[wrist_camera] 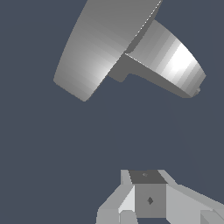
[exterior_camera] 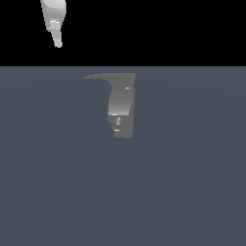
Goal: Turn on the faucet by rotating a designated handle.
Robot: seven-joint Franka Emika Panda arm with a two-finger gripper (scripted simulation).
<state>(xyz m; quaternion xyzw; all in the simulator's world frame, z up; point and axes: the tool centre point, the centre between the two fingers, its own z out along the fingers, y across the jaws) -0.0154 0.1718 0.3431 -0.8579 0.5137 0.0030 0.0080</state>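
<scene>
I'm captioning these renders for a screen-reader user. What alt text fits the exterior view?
A small grey faucet stands upright on a flat blue-grey floor, its thin handle pointing toward the exterior view's left. The white robot arm hangs at upper left against black, well apart from the faucet.

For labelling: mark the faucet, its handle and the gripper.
faucet (exterior_camera: pixel 121 108), exterior view, on its curved shiny body.
handle (exterior_camera: pixel 102 76), exterior view, on the thin arm's middle.
gripper (exterior_camera: pixel 58 44), exterior view, near its lower tip.

The faucet stands upright; its handle juts toward the exterior view's left. The claw hangs well apart, upper left.
</scene>
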